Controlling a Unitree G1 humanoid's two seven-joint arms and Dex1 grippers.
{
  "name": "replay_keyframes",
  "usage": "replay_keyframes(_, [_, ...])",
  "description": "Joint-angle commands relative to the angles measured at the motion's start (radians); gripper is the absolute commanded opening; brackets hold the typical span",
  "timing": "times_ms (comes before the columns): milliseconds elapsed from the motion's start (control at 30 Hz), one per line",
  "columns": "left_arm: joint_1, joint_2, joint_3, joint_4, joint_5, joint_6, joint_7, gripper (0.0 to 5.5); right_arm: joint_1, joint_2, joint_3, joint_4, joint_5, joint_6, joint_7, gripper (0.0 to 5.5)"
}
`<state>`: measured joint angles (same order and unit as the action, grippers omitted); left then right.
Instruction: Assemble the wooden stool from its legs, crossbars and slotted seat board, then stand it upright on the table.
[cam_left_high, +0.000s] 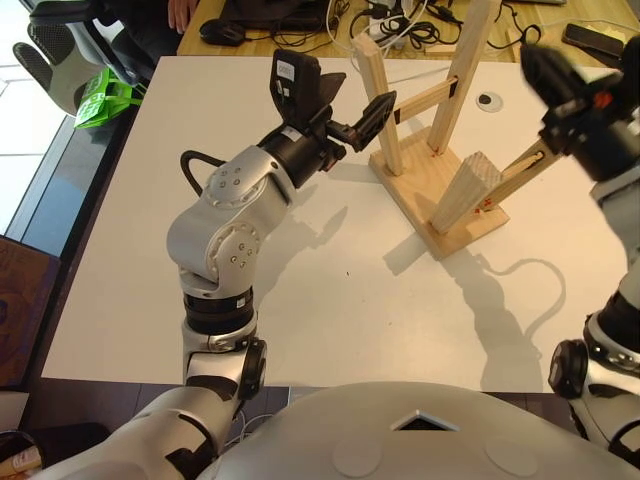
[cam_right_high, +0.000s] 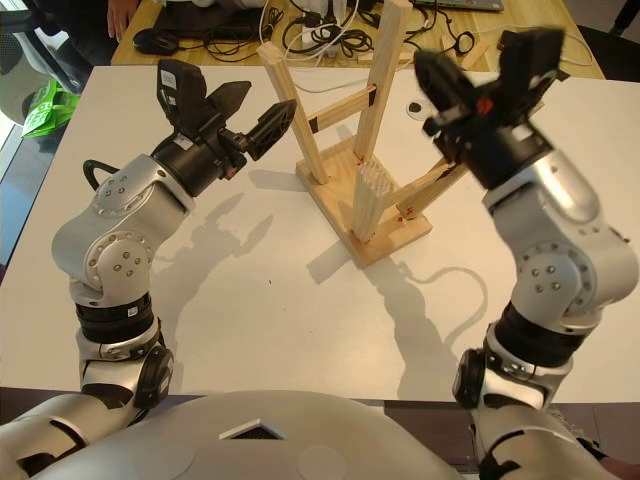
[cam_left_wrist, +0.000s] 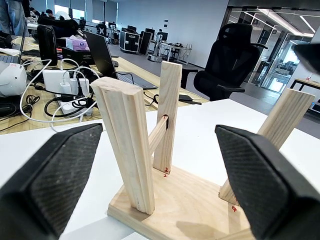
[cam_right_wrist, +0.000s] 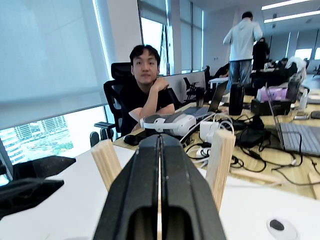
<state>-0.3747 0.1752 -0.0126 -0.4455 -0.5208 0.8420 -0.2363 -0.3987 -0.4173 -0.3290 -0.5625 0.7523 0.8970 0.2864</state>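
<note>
The wooden stool lies upside down on the white table, its seat board (cam_left_high: 412, 200) flat and its legs pointing up. A crossbar (cam_left_high: 425, 98) joins the left leg (cam_left_high: 377, 100) and the far leg (cam_left_high: 462, 70). The near leg (cam_left_high: 470, 190) stands upright, while the right leg (cam_left_high: 522, 170) leans outward. My left gripper (cam_left_high: 350, 108) hovers open just left of the left leg (cam_left_wrist: 127, 145), which stands beyond its fingertips, not between them. My right gripper (cam_right_high: 435, 80) is shut on nothing, raised above the stool's right side, also seen as joined fingers (cam_right_wrist: 160, 175).
A desk with cables, a power strip (cam_left_high: 390, 25), a mouse (cam_left_high: 222, 32) and a phone (cam_left_high: 600, 40) runs behind the table. A round grommet (cam_left_high: 489, 100) sits in the tabletop. A green bag (cam_left_high: 105, 92) lies off the left edge. Bare tabletop (cam_left_high: 330, 300) spreads in front.
</note>
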Motion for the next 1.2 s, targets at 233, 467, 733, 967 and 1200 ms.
replay_keyframes(233, [0.008,-0.013,-0.007,0.003,0.004,0.004,0.017,4.16,0.236,-0.108,0.068,0.191,0.049,0.513,-0.03,0.02])
replay_keyframes(467, [-0.017,-0.034,0.02,0.023,0.009,-0.032,0.032,4.16,0.076,0.001,0.071,0.09,-0.043,0.086,-0.037,0.02])
replay_keyframes(733, [-0.074,-0.06,0.077,0.048,0.007,-0.119,0.066,4.16,-0.052,0.033,0.099,0.117,-0.151,-0.104,-0.097,0.02])
replay_keyframes(967, [-0.072,-0.063,0.08,0.044,0.001,-0.107,0.087,4.16,0.237,-0.071,0.171,0.182,-0.053,0.331,-0.022,0.02])
replay_keyframes(1200, [-0.065,-0.067,0.082,0.053,0.007,-0.115,0.101,4.16,0.11,0.004,0.097,0.154,-0.086,0.113,-0.052,0.02])
